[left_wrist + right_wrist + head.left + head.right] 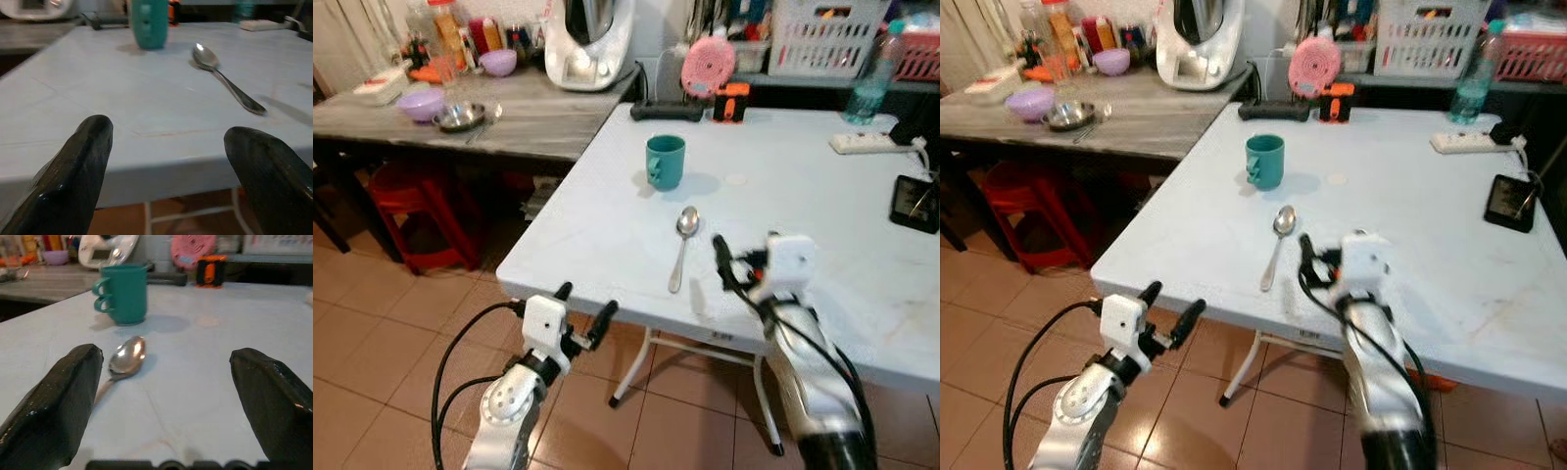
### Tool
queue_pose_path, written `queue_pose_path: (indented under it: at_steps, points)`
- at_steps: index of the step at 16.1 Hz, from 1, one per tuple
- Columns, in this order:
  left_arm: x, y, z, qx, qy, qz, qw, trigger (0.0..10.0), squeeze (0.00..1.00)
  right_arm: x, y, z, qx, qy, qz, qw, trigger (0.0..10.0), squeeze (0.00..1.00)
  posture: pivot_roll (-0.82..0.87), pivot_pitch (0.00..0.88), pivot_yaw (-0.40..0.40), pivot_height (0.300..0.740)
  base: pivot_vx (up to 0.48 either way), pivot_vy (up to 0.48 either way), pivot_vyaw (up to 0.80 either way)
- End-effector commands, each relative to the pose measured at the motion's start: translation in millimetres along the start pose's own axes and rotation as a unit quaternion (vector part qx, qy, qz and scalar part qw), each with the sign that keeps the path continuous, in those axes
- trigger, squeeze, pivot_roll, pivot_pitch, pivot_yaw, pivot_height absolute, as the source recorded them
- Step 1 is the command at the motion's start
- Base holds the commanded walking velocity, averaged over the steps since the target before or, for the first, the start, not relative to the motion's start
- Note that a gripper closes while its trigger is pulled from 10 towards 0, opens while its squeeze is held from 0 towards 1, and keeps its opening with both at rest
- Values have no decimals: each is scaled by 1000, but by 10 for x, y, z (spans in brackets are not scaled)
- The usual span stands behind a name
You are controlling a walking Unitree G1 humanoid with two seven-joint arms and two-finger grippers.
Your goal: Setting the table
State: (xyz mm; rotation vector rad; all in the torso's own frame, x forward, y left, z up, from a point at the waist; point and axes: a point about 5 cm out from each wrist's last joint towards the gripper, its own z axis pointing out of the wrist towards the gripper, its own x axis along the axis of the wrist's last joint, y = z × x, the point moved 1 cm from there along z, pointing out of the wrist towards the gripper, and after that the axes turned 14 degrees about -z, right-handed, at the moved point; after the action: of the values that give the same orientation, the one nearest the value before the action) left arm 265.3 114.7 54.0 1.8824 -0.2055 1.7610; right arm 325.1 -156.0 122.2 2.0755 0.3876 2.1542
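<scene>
Already the left gripper (585,306) is held wide open and empty just off the near edge of the white table (568,245); lowered carelessly, that edge could be struck. Further right, the teal mug (665,162) stands upright, the spoon (682,245) lying just in front of it. The right gripper (161,396), spread wide and empty, hovers beside the spoon's handle; a sideways sweep could knock the spoon off the edge.

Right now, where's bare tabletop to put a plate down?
Bare: the white table left of the teal mug and spoon, and the middle stretch between mug and power strip. Crowded: back edge and right side by the black device.
</scene>
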Motion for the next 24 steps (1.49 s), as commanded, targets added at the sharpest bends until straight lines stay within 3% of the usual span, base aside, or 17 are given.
queue_pose_path:
  at_steps: [1, 5, 9, 16, 22, 23, 24]
  points:
    - [28, -7, -24, -15, -5, 4, 1000, 10000, 0, -6, -97, 54, 20, -14, 1, 1000, 10000, 0, -52, 54, 88, 740, 0, 0, 0]
    - [72, 55, -81, -74, -12, 4, 997, 10000, 0, 79, -465, 316, 61, -49, 24, 997, 10000, 0, -34, 68, 82, 740, 0, 0, 0]
    - [93, 70, -72, -86, -11, 4, 996, 10000, 0, 37, -513, 437, 38, -108, 38, 993, 10000, 0, -38, 62, 79, 740, 0, 0, 0]
    - [114, 94, -59, -97, -12, 1, 995, 10000, 0, 10, -374, 585, 9, -140, 44, 989, 10000, 0, -48, 60, 85, 740, 0, 0, 0]
    - [110, 82, -76, -97, -17, 2, 995, 10000, 0, 67, -551, 685, 42, -158, 31, 986, 10000, 0, -42, 67, 85, 740, 0, 0, 0]
    - [105, 88, -78, -98, -18, 1, 995, 10000, 0, 35, -559, 678, 41, -170, 30, 984, 4314, 0, -40, 66, 82, 740, 0, 0, 0]
    - [101, 90, -80, -98, -19, 0, 995, 10000, 0, -24, -570, 665, 42, -189, 33, 981, 0, 0, -37, 65, 78, 740, 0, 0, 0]
